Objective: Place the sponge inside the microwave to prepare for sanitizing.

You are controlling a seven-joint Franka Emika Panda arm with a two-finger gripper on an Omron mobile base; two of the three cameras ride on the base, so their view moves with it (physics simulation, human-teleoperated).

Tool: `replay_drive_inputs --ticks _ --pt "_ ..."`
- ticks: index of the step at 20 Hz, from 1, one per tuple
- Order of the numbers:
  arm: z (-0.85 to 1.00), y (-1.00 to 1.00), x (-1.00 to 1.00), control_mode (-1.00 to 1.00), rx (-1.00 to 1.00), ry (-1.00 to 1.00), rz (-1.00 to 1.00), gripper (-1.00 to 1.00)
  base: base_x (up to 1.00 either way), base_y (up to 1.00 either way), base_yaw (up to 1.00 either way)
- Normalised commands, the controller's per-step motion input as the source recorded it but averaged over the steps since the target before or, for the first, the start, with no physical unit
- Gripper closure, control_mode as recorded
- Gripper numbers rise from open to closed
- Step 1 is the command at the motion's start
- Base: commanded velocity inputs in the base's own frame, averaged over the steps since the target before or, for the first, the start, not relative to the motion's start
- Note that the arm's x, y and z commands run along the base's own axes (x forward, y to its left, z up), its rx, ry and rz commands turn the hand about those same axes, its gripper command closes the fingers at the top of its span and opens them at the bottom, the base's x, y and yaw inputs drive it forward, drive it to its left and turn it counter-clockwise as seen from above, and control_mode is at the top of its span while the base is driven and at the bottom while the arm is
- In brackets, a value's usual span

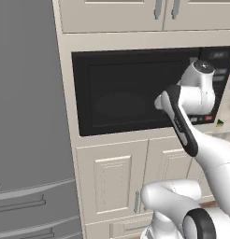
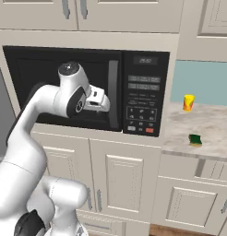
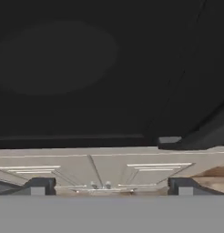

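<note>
Left base view: the white arm's gripper (image 1: pixel 197 95) is up at the large black microwave (image 1: pixel 131 93), door shut.

Right base view: the small green-and-yellow sponge (image 2: pixel 195 139) lies on the pale counter (image 2: pixel 212 124) — well right of the gripper.

Hand view: fingertips (image 3: pixel 40 185) wide apart, empty — facing the dark glass.

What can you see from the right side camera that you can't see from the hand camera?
The right base view alone has the sponge lying on the counter, the yellow cup behind it, and the microwave's button panel. The hand view alone has the open gripper with its fingertips spread wide, nothing between them. Both show the microwave with its dark glass door closed, and the cream cabinet doors below it.
</note>
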Motion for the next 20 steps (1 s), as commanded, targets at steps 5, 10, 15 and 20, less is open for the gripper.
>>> replay_drive_inputs --ticks 5,10,15,20 --pt "0.36 -0.72 0.04 -1.0 0.0 -0.14 -0.01 -1.0 0.0 0.0 0.0" --pt "0.36 -0.53 0.0 -1.0 0.07 0.05 -0.13 -1.0 0.0 0.0 0.0" --pt "0.08 -0.37 0.08 -1.0 0.04 0.02 -0.12 -1.0 0.0 0.0 0.0" --pt "0.0 -0.02 0.13 -1.0 0.0 -0.05 -0.02 -1.0 0.0 0.0 0.0"
